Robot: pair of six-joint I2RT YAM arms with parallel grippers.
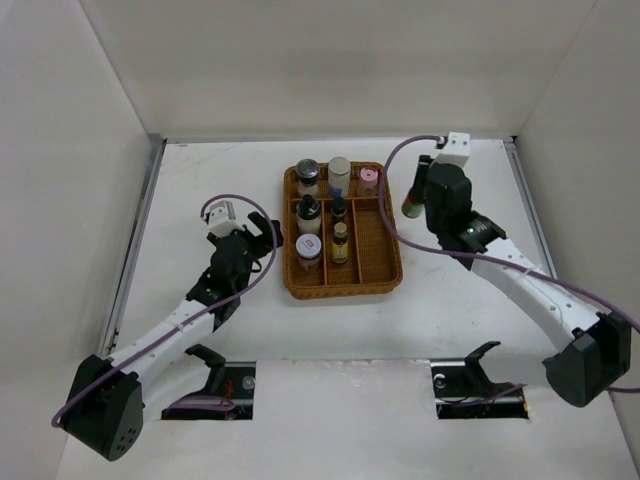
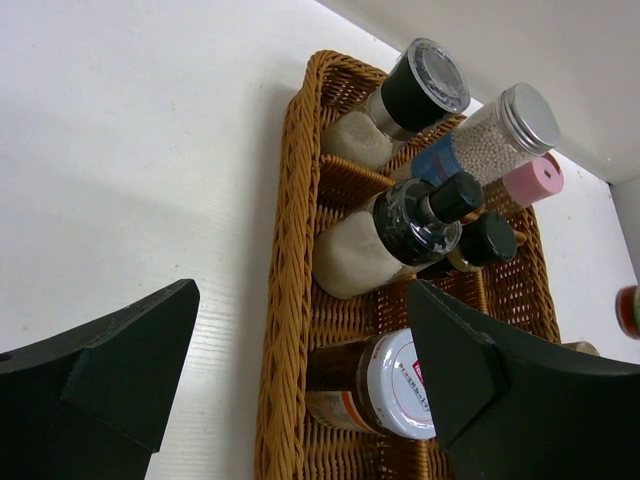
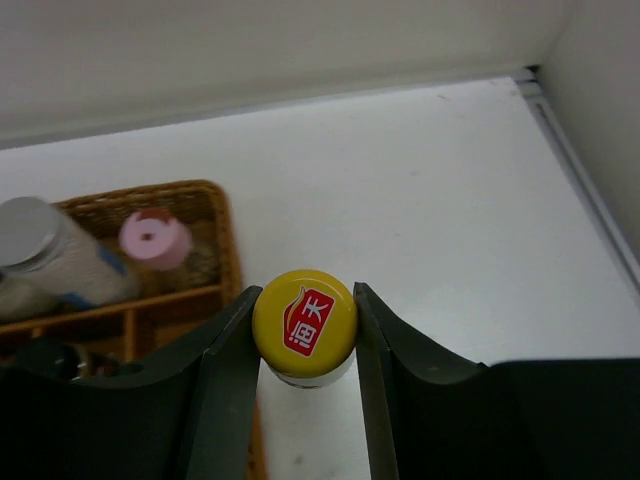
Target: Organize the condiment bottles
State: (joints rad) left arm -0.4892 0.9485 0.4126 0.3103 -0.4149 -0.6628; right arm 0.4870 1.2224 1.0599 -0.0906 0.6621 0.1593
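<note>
Wicker tray (image 3: 150, 190) just left of yellow-capped bottle (image 3: 305, 325) clamped in R pincer (image 3: 305, 305); L pincer (image 2: 300, 300) wide open, empty.

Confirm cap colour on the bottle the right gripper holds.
Yellow cap with a red-and-white label, in the right gripper; clearest in the right wrist view.
</note>
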